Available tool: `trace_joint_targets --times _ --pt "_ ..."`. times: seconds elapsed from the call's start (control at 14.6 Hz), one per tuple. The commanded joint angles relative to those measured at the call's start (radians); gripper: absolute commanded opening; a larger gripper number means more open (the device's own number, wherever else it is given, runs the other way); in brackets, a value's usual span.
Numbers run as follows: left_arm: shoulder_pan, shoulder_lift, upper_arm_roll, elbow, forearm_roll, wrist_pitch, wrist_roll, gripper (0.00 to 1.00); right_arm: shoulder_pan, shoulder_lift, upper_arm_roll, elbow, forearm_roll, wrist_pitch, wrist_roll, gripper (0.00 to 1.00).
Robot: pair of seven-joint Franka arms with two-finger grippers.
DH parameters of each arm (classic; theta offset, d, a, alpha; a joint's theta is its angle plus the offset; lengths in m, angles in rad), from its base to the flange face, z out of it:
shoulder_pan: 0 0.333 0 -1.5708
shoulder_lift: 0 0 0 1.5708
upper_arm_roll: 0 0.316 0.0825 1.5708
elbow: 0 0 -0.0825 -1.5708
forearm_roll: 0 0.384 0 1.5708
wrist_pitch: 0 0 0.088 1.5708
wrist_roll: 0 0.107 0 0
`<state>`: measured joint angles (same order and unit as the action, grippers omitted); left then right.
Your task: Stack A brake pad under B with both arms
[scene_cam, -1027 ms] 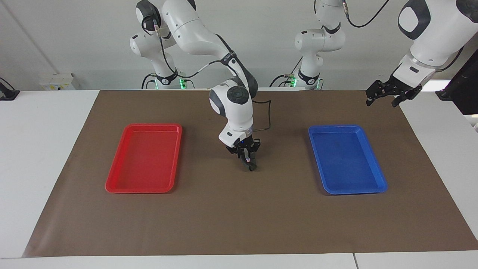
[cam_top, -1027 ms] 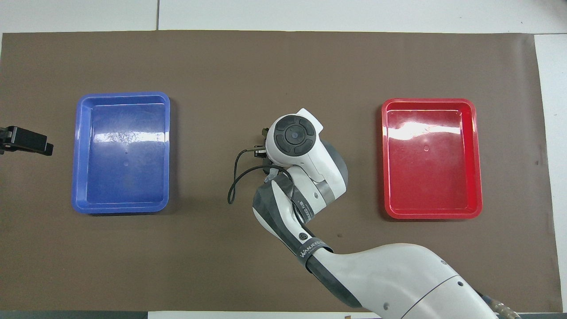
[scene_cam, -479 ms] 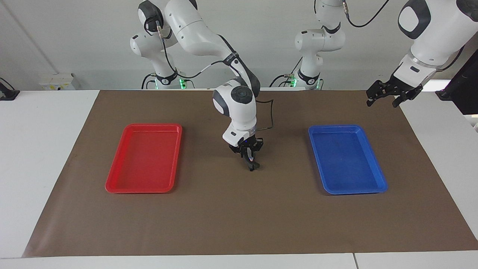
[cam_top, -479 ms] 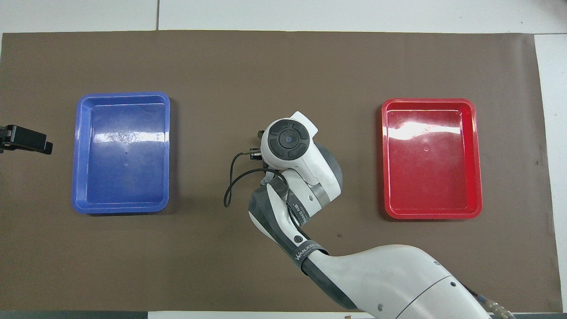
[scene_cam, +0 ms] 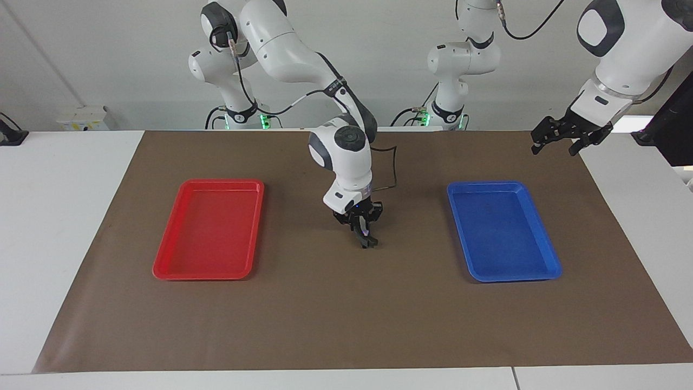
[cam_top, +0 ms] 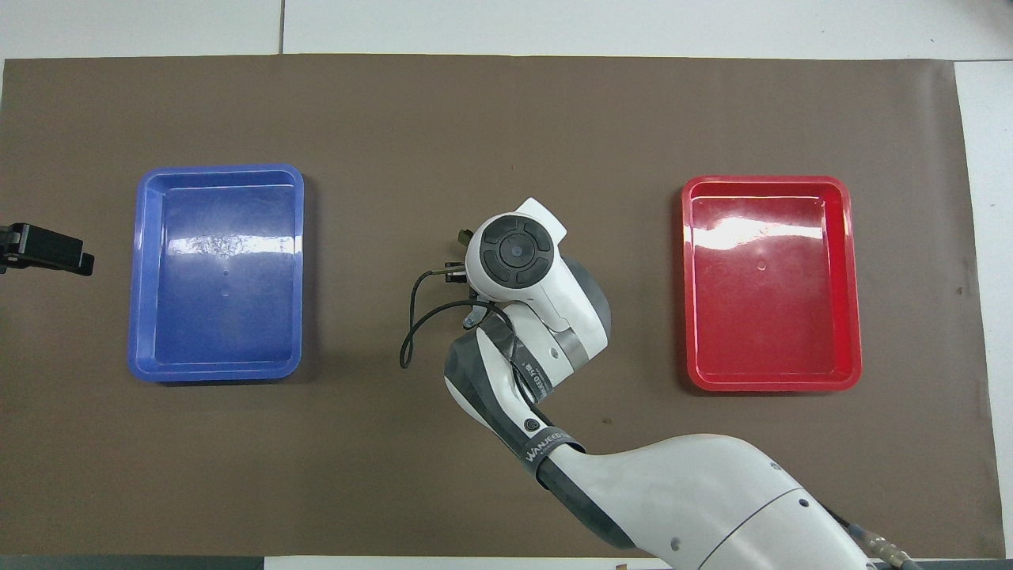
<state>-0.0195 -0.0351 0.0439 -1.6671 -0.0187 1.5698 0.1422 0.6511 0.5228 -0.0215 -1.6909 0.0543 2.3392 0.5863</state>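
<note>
My right gripper [scene_cam: 366,242] points down at the middle of the brown mat [scene_cam: 346,325], between the two trays, with its tip at or just above the mat. A small dark shape with a pale spot sits at its tip; I cannot tell whether it is a brake pad. In the overhead view the ends of that shape show beside the right arm's wrist [cam_top: 514,253]. No A brake pad or B shows in the trays. My left gripper [scene_cam: 555,145] waits open and empty in the air over the mat's corner at the left arm's end; it also shows in the overhead view [cam_top: 47,249].
A red tray [scene_cam: 208,273] lies toward the right arm's end and a blue tray [scene_cam: 511,276] toward the left arm's end, both with nothing in them. A black cable [cam_top: 411,332] loops off the right wrist.
The right arm's wrist has shifted slightly toward the left arm's end, while its gripper tip stays over about the same spot. The left arm has not moved.
</note>
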Motion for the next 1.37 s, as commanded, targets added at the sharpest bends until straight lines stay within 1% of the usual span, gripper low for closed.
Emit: trace_joint_targets --times 0.0,0.14,0.21,0.27,0.34,0.41,0.68,0.82,0.89,1.03,1.16,1.3 --pt "0.000 -0.022 -0.001 -0.022 0.014 0.013 -0.012 0.98 0.002 0.002 -0.002 -0.003 0.013 0.023 0.015 0.06" --pt "-0.003 -0.022 -0.001 -0.022 0.014 0.013 -0.012 0.98 0.001 0.002 -0.002 -0.015 0.013 0.025 0.013 0.15" --pt "0.000 -0.022 -0.001 -0.022 0.014 0.013 -0.012 0.98 0.001 0.002 -0.002 -0.019 0.013 0.025 0.013 0.24" --pt "0.001 -0.022 0.001 -0.022 0.014 0.013 -0.012 0.98 0.001 0.002 -0.002 -0.018 0.013 0.025 0.015 0.52" --pt "0.001 -0.022 0.001 -0.022 0.014 0.013 -0.012 0.98 0.005 0.002 -0.002 -0.021 0.012 0.025 0.013 0.91" --pt "0.001 -0.022 0.001 -0.022 0.014 0.013 -0.012 0.98 0.005 0.002 -0.002 -0.021 0.007 0.025 0.012 1.00" --pt "0.001 -0.022 0.001 -0.022 0.016 0.013 -0.012 0.98 0.009 -0.009 -0.006 -0.003 -0.005 0.002 0.020 1.00" --pt "0.001 -0.022 0.001 -0.022 0.014 0.013 -0.012 0.98 -0.005 -0.039 -0.017 -0.007 -0.054 -0.006 0.021 1.00" --pt "0.001 -0.022 0.001 -0.022 0.014 0.013 -0.012 0.98 -0.028 -0.073 -0.024 -0.010 -0.091 -0.017 0.021 1.00" --pt "0.001 -0.022 0.001 -0.022 0.014 0.013 -0.012 0.98 -0.091 -0.125 -0.028 -0.015 -0.113 -0.056 0.018 1.00" --pt "0.001 -0.022 0.001 -0.022 0.014 0.013 -0.012 0.98 -0.174 -0.193 -0.025 -0.018 -0.125 -0.131 -0.002 1.00" --pt "0.001 -0.022 0.001 -0.022 0.014 0.013 -0.012 0.98 -0.235 -0.253 -0.025 -0.019 -0.125 -0.237 -0.046 1.00"
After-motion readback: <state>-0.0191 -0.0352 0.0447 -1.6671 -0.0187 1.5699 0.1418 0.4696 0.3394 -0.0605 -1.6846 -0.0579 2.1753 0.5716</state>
